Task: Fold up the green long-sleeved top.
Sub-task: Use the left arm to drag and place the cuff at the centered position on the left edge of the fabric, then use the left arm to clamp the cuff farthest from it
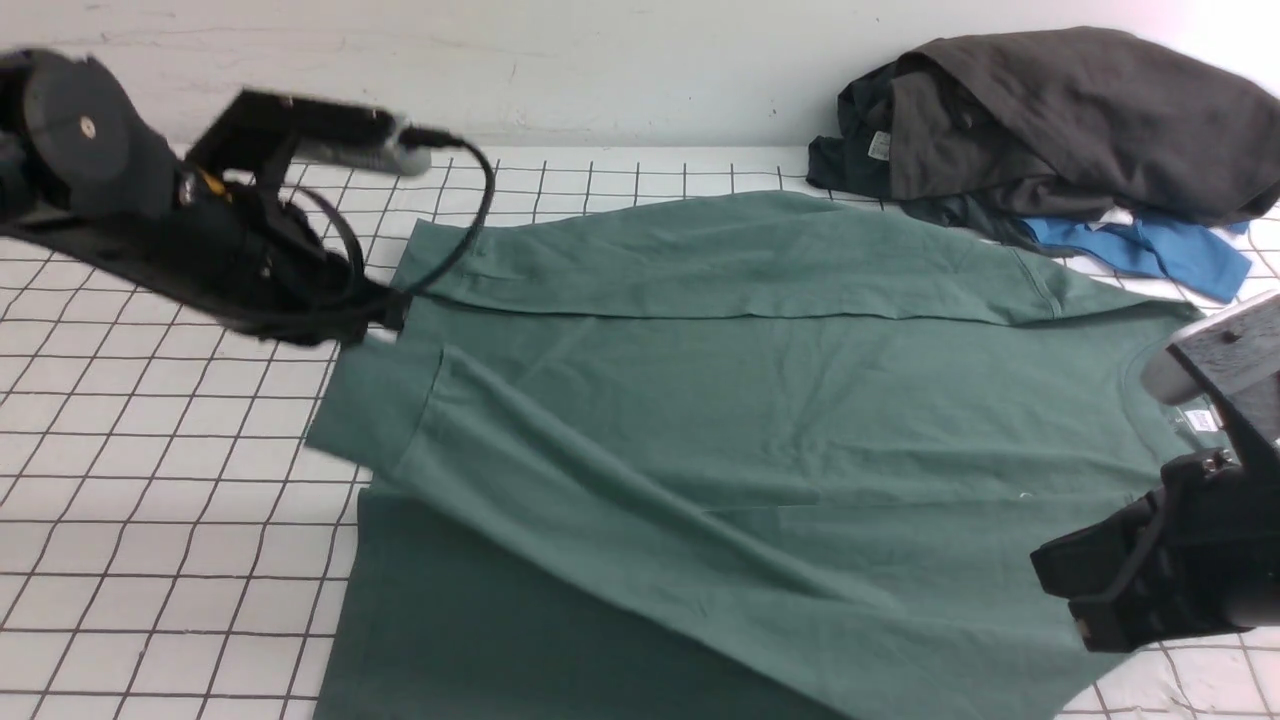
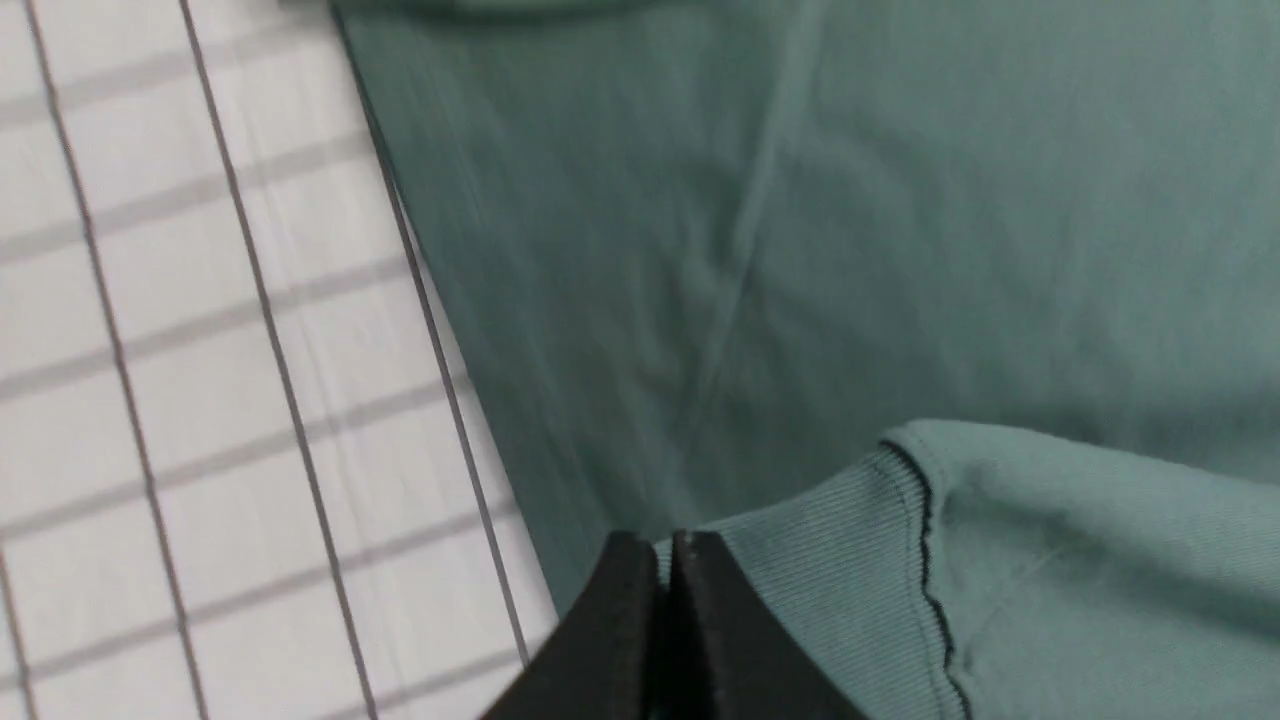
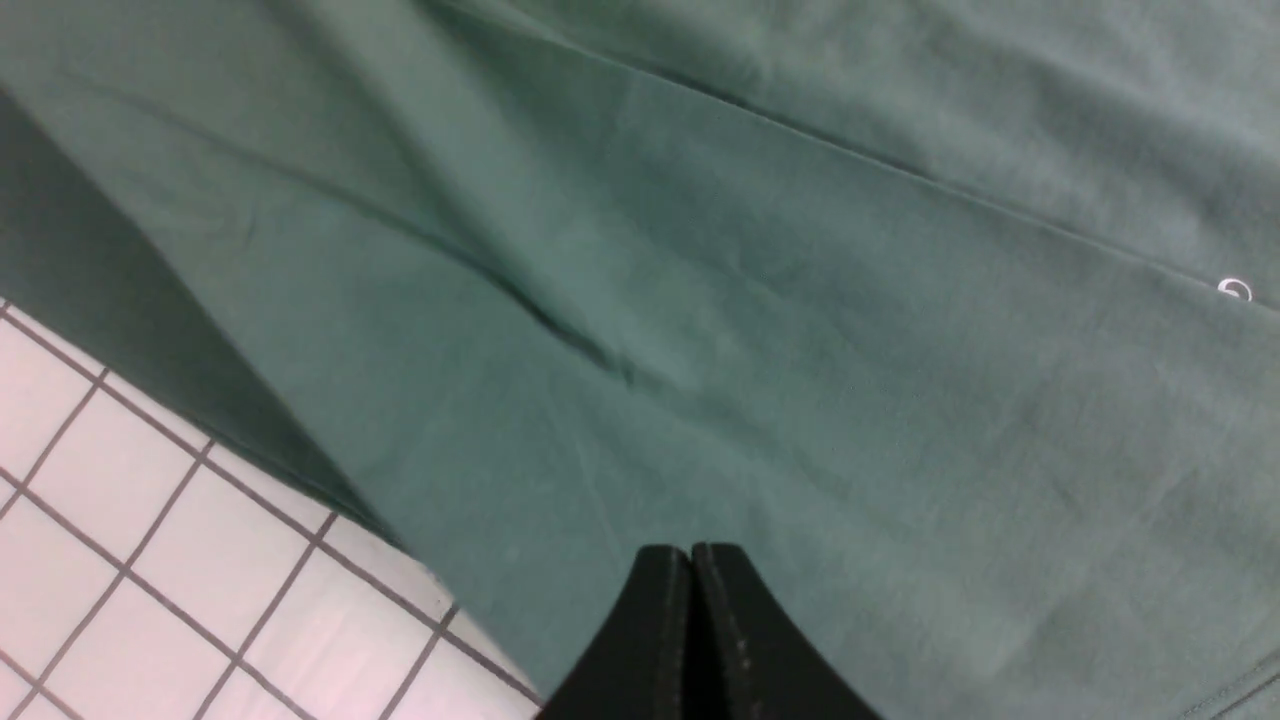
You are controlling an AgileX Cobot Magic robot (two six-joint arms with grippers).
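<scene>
One gridded desk bears one green long-sleeved top, spread flat with one sleeve laid across its body and the other still being carried over; right end effector clenched, apparently empty, over the fabric; left end effector clenched on the sleeve cuff, best lifted slowly and kept taut.

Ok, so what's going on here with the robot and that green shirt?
A two-armed robot is folding the green long-sleeved top, which lies spread on the gridded table with the far sleeve already laid across its body and the near one still being carried over. The left fingers are shut at one ribbed cuff and seem to pinch its edge. The right fingers are shut too, over the cloth near its neck end; no grip shows there.
</scene>
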